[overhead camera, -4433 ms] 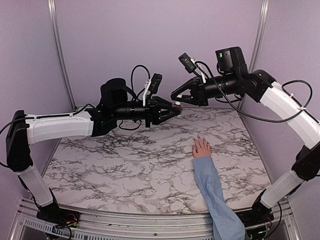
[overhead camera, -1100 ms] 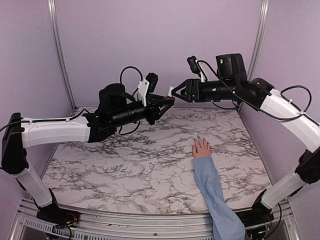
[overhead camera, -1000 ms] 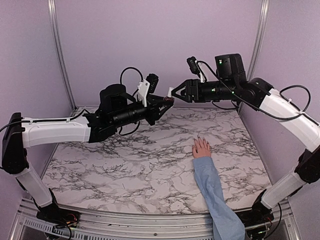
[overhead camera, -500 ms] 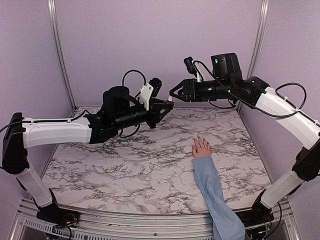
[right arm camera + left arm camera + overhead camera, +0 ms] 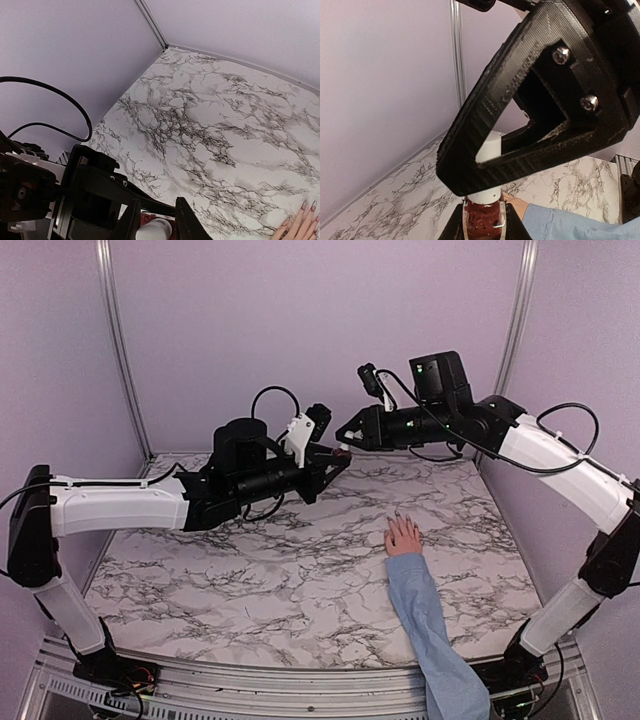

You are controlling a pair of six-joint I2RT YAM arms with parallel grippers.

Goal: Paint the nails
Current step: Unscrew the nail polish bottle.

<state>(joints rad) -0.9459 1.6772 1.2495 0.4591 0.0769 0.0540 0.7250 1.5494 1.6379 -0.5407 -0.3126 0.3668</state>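
My left gripper [image 5: 333, 459] is shut on a small bottle of dark red polish [image 5: 484, 223], held in the air over the back of the table. My right gripper [image 5: 348, 436] meets it from the right, its fingers [image 5: 131, 220] closing on the bottle's white cap [image 5: 152, 231], which also shows in the left wrist view [image 5: 489, 149]. A small pinkish hand [image 5: 404, 536] with a light-blue sleeve [image 5: 430, 625] lies flat on the marble, right of centre. Its nails [image 5: 397, 515] point away from me. Four nails [image 5: 303, 205] show in the right wrist view.
The marble tabletop [image 5: 250, 570] is enclosed by lilac walls, with metal posts [image 5: 118, 340] in the back corners. The right gripper's black finger [image 5: 535, 100] fills much of the left wrist view. The hand [image 5: 516, 205] lies below and right of the bottle.
The joined grippers sank slightly from their earlier height and shifted. The left gripper has turned, the right arm has swung left. The hand has not moved.
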